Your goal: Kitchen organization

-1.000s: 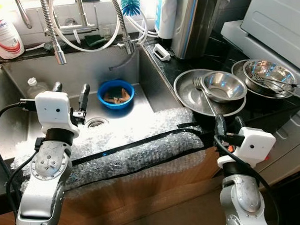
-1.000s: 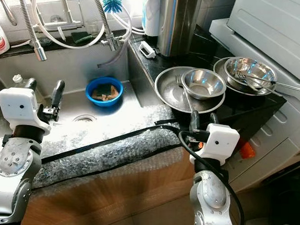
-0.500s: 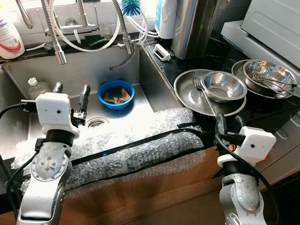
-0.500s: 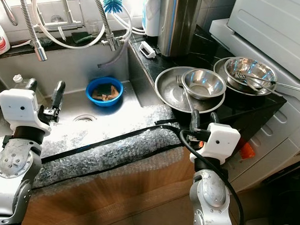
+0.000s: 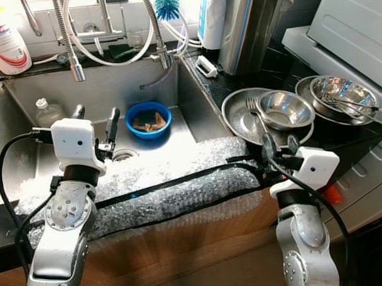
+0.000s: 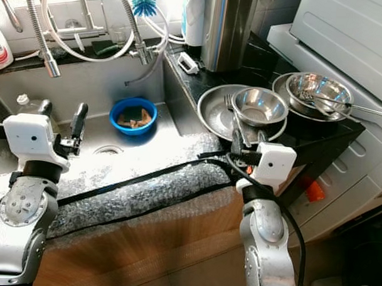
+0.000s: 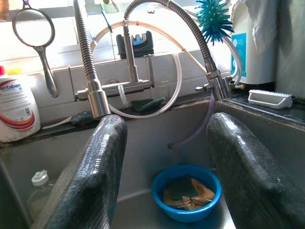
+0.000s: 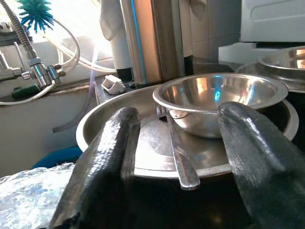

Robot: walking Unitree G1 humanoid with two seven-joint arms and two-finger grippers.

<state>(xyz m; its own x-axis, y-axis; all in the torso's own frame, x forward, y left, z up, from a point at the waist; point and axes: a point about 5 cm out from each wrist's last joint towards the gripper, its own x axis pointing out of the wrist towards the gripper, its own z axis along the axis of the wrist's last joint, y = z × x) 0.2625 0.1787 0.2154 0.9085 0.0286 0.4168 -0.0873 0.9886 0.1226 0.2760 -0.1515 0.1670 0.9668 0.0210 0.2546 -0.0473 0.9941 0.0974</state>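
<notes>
Right claw (image 5: 276,144) has shifted toward fork (image 5: 259,122), fingers apart

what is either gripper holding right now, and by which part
Nothing. The left gripper hangs open over the sink; the right gripper is open just short of the fork on the steel plate.

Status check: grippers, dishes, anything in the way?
Right gripper open, lined up on the fork in the wide steel plate. Left gripper open, empty, above the sink. Small steel bowl sits beside the fork.
</notes>
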